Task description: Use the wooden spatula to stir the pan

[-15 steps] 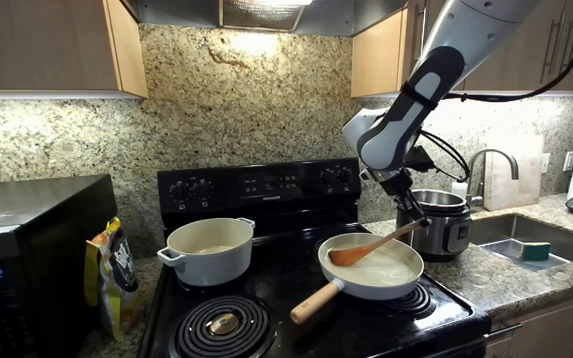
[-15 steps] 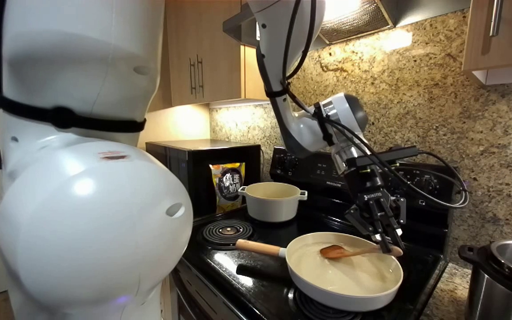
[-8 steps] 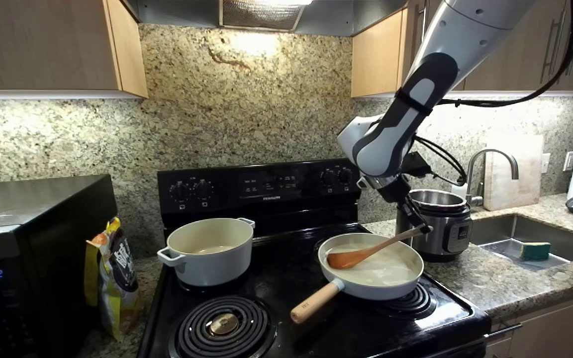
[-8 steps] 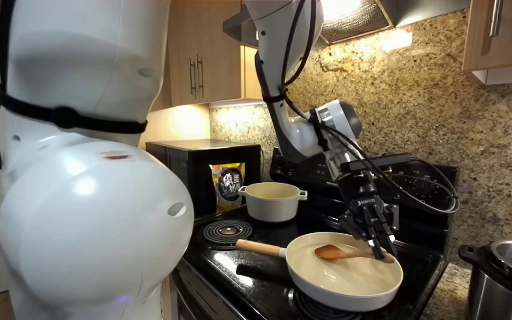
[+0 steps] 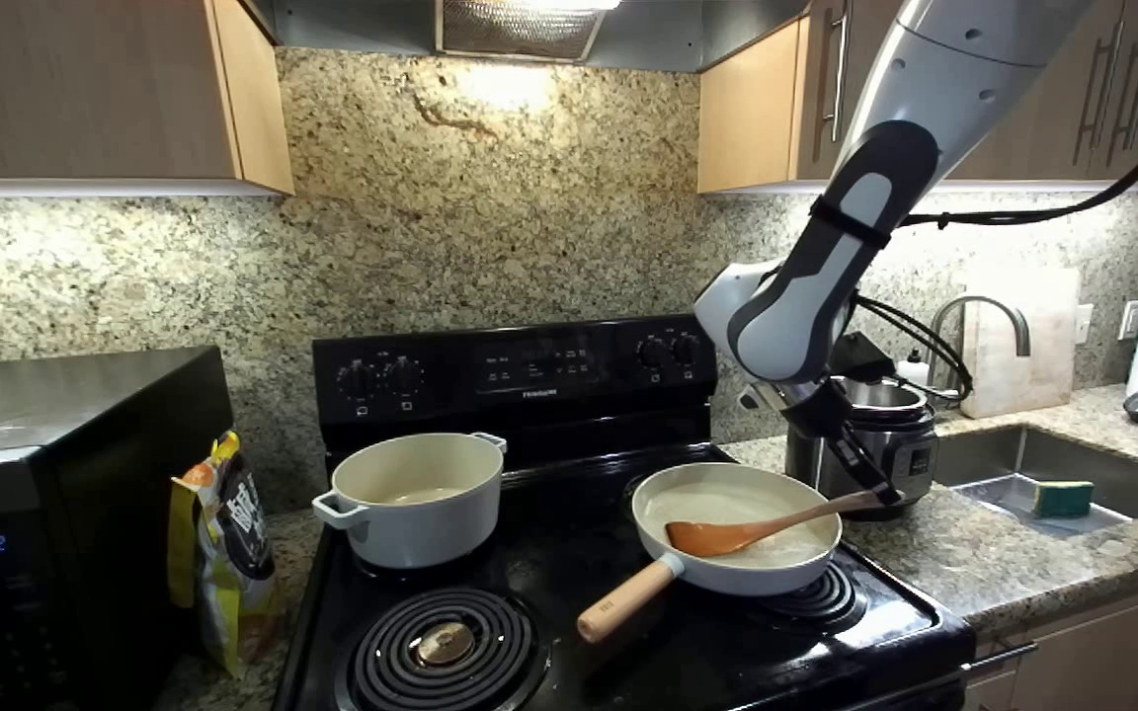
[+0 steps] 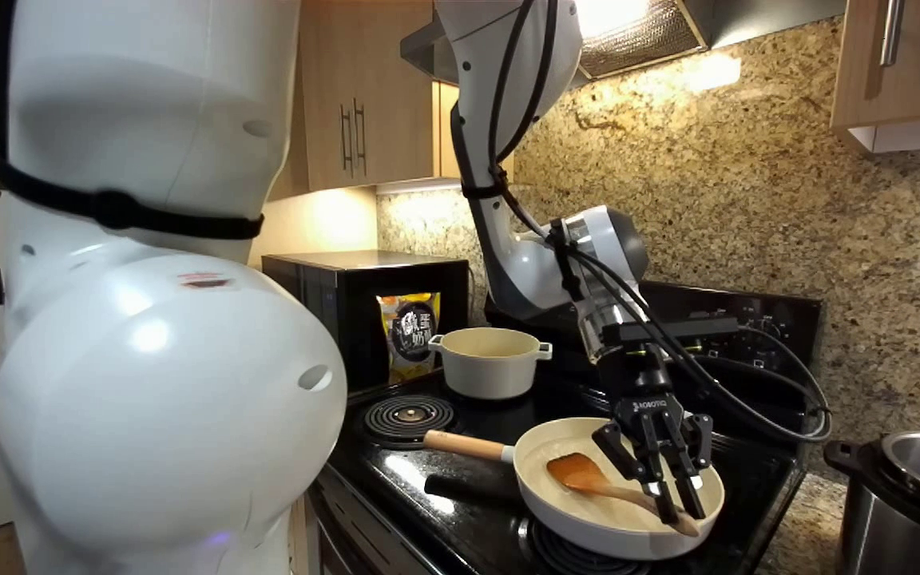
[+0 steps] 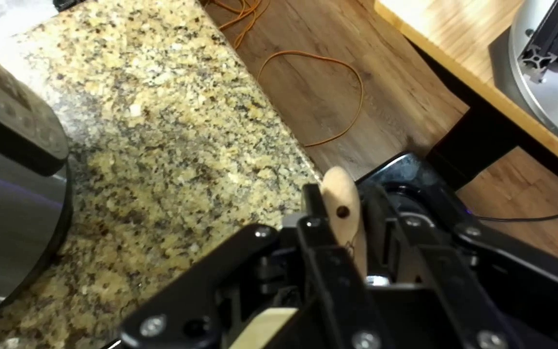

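Wrist view gives me the steel side of a cooker (image 7: pixel 12 232) on the stone counter (image 7: pixel 187 135); in both exterior views its top is uncovered, but I can't make out what is inside. The pan (image 5: pixel 757 581) sits on the stove (image 5: pixel 569 553), its pale inside glossy, and whether liquid covers it I can't tell. In it, on the side toward the pan's own handle, is the blade of the wooden spatula (image 5: pixel 712 538); I can't see if it touches the bottom. Well apart on the stove, a white pot (image 5: pixel 426 535) shows me a cream interior, and in an exterior view a sponge (image 5: pixel 1063 500) is in the sink (image 5: pixel 984 459). I have the gripper (image 6: pixel 681 511) drawn in to a narrow gap near the pan's rim, pinching the spatula's handle between two black fingers (image 7: pixel 314 199), its holed tip poking out past them.
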You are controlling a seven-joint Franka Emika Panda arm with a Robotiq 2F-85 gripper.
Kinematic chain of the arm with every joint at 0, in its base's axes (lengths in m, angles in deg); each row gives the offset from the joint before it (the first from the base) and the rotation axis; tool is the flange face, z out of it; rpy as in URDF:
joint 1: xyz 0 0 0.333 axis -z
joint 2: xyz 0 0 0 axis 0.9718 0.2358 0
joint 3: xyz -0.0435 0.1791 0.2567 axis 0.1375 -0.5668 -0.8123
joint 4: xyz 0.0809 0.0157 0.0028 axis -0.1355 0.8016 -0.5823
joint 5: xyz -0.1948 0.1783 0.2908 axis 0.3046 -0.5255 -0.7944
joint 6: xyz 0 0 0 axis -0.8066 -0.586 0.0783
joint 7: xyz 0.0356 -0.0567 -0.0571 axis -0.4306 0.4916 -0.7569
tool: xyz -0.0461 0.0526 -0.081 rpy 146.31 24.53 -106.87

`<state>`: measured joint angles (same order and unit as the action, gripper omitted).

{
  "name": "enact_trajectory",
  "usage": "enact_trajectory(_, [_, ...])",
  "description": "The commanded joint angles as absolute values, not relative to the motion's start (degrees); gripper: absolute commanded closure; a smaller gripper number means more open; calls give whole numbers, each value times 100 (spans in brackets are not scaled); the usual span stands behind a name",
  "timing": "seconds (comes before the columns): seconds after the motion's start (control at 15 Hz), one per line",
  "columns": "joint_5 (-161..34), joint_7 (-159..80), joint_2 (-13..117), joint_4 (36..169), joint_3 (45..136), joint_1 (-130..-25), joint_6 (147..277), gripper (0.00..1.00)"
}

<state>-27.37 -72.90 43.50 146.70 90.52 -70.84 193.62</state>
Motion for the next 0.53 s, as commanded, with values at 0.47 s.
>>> enact_trajectory(0.47, [-2823, -7515, 3626, 15272, 9597, -6637, 19775, 90])
